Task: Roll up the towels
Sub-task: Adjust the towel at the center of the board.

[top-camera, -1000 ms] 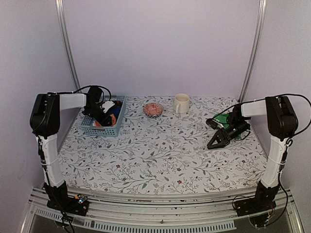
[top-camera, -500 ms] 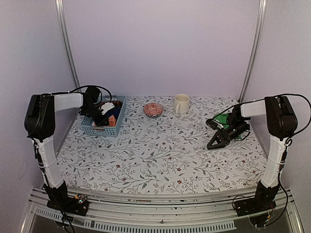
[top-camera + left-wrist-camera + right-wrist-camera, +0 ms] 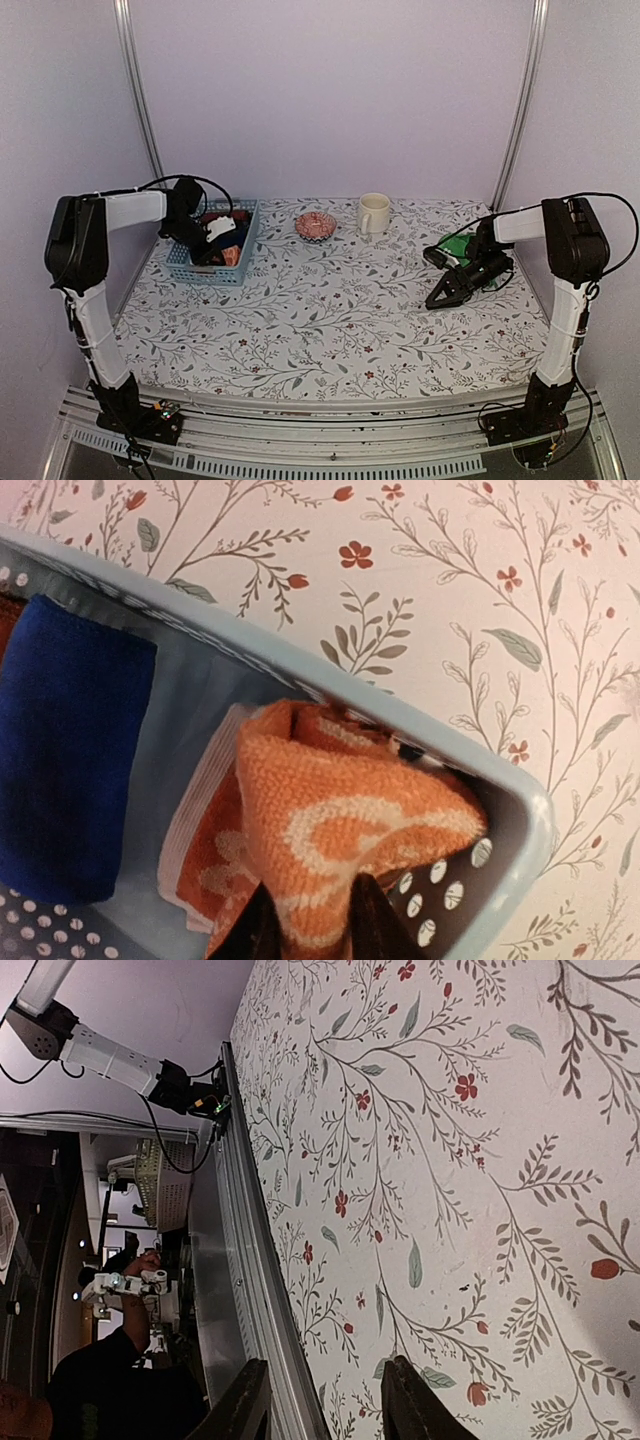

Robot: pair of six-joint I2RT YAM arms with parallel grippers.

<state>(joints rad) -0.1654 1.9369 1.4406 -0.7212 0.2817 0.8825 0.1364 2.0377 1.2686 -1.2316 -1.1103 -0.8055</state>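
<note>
- Left gripper [image 3: 315, 888] is down in the basket [image 3: 450, 753] with its fingers pinched tight on a bunched fold of the orange towel [image 3: 345, 810]. Cloth bulges out above the tips, so it's properly clamped.
- That orange towel sits in the end corner of the basket, pressed up against the rim. A flatter bit with the pale striped edge pokes out on the side facing the blue roll [image 3: 70, 760].
- The blue roll lies just beside it in the same basket, clear of the fingers.
- From overhead, the basket is at the far left of the table [image 3: 330, 320], with the left arm reaching into it.
- Right gripper [image 3: 445, 292] is way over on the right, tips angled down toward the table. Its fingers are spread apart with nothing held, and the wrist view only shows the flowery surface through the gap.
- Green towel [image 3: 462, 246] is crumpled on the table right behind that gripper, partly hidden by the arm.
- A mug [image 3: 373, 213] and a small pink bowl [image 3: 316, 225] stand near each other at the back, well apart from both arms.
</note>
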